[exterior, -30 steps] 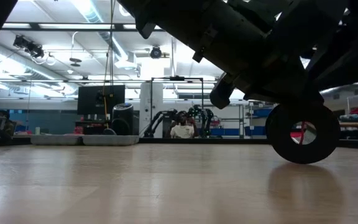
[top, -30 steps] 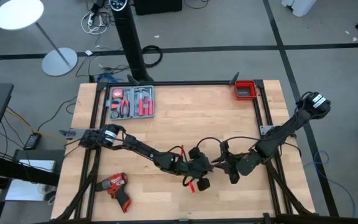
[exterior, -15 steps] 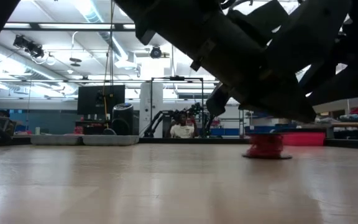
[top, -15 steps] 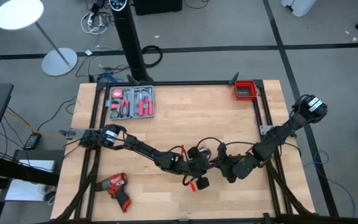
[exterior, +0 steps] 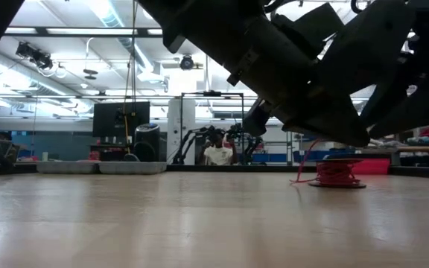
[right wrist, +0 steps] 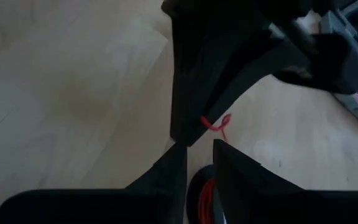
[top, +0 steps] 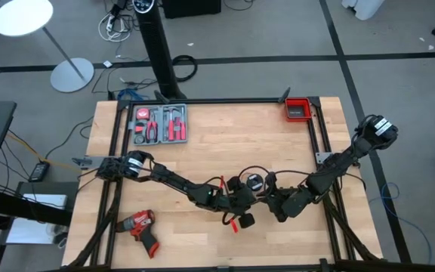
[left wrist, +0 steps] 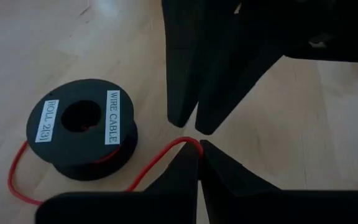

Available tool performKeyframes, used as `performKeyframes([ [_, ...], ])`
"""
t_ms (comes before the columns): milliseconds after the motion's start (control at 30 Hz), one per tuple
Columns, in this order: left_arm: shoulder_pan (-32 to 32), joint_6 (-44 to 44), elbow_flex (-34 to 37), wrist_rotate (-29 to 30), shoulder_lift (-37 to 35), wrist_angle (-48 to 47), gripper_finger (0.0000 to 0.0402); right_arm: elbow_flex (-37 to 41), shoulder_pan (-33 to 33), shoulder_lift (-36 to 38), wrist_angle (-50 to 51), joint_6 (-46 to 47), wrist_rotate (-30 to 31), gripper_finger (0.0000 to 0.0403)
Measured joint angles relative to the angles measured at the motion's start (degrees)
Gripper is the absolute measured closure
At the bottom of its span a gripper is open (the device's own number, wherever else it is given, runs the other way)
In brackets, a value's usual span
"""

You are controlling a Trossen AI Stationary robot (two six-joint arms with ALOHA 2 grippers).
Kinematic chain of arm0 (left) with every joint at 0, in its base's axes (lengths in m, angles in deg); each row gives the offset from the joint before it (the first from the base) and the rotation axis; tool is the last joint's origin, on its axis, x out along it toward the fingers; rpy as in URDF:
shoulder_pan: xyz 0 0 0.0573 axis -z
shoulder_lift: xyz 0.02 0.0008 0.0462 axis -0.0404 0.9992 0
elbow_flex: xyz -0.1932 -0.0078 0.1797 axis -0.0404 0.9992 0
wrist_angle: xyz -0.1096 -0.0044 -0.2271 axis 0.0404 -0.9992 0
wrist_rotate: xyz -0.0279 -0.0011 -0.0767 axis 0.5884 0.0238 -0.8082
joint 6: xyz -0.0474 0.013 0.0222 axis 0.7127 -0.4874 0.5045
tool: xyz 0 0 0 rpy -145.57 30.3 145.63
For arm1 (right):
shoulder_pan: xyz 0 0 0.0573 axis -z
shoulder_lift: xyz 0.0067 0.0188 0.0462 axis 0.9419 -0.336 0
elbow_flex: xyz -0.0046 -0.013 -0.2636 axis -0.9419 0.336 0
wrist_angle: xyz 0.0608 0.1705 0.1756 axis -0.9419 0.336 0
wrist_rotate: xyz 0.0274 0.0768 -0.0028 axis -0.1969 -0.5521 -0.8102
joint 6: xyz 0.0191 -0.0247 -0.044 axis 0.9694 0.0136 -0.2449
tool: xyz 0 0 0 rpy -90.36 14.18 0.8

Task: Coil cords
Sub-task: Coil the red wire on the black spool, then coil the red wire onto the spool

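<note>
- Since the earlier frames, the black spool (top: 254,181) had left the grippers' hold and come to lie flat on the table (top: 225,143), label up, just beside the two grippers; at table height the red-wound spool (exterior: 337,174) sat where a rolling black disc had shown a second before
- Left gripper (left wrist: 199,144) hung low near the table's front middle, its fingers pinched together on the red wire (left wrist: 160,158); the wire ran from the pinch in a loose loop back to the spool (left wrist: 82,134), which lay near the fingertips but apart from them
- Right gripper (right wrist: 197,149) met the left one tip to tip; its fingers stood slightly apart, with a small curl of red wire (right wrist: 216,124) just past them; whether it held anything could not be told
- A black cable (top: 293,177) looped over the right arm near its gripper; whether this was the task's second cord or the arm's own lead was unclear
- Risks, as judgement: a pull on the pinched wire could drag or tip the free spool rather than wind it; slack loops could snag on either gripper; the two grippers sat so close that a small move might knock them together
</note>
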Motion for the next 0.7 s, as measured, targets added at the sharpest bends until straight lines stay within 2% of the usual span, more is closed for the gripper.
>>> performKeyframes([
  [167,0.02,-0.02,-0.03,-1.08,-0.02,0.25,0.0386,0.0,0.02,0.0,-1.63,-2.96,1.79,0.0328],
  [367,0.0,-0.02,-0.09,-1.75,-0.11,0.54,0.0386,0.0,0.02,0.02,-4.16,-11.29,0.77,0.0329],
  [533,0.0,0.07,-0.09,-1.97,-0.11,0.84,0.0386,0.0,0.83,0.02,-4.47,-14.75,-2.47,0.0329],
  [700,0.0,0.26,-0.09,-1.97,-0.11,0.94,0.0386,0.0,1.24,0.02,-4.69,-18.31,-2.81,0.033],
])
